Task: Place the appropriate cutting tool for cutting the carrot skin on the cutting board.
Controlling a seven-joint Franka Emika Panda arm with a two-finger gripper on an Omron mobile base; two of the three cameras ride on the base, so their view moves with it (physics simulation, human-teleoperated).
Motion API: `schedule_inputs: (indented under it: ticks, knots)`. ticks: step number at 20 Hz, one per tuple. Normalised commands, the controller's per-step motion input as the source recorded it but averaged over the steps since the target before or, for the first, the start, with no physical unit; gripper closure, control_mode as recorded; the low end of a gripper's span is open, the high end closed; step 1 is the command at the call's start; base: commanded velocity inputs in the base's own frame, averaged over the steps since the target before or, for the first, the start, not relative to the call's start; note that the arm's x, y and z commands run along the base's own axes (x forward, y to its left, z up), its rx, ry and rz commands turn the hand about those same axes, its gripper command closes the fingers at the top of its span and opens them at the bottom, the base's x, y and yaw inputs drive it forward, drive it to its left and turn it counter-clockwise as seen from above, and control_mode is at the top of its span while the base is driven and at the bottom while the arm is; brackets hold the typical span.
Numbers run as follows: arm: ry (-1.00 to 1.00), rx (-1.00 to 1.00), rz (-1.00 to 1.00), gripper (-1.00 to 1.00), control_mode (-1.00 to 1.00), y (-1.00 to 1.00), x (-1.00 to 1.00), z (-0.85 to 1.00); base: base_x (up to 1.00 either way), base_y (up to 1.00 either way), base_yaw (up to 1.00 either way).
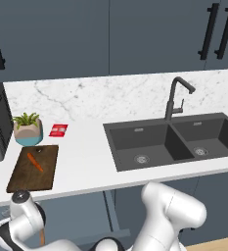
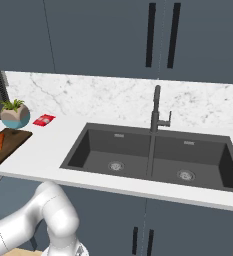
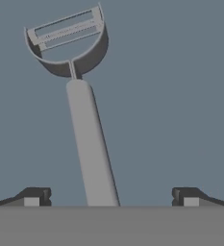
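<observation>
Light-grey, wide-headed, slim-handled peeler (image 3: 87, 125) between the fingertips of the wide-open pincer (image 3: 111, 198), untouched, head farthest away.

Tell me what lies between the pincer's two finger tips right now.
In the hand view, the peeler's straight handle runs up between the wide-apart finger tips of the open pincer, touching neither.

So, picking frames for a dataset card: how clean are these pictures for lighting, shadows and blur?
Left base view: even light, soft edges, carrot slightly blurred on the cutting board. Right base view: same flat light, no glare on the counter. Hand view: dim and grey, peeler sharp, faint shadow beside it.
</observation>
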Motion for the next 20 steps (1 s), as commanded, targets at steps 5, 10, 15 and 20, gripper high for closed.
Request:
schedule_inputs:
  ticks: [5,10,15,20]
  knots:
    - [0.00,0.00,0.00,-1.00,-1.00,0.03,0.00,-0.01,0.00,0.00,0.00]
    - [0.00,0.00,0.00,-1.00,-1.00,0.00,0.00,0.00,0.00,0.00,0.00]
    - [0.00,0.00,0.00,1.00,-1.00,0.00,0.00,0.00,0.00,0.00,0.00]
    - [0.00,0.00,0.00,1.00,-1.00,0.00,0.00,0.00,0.00,0.00,0.00]
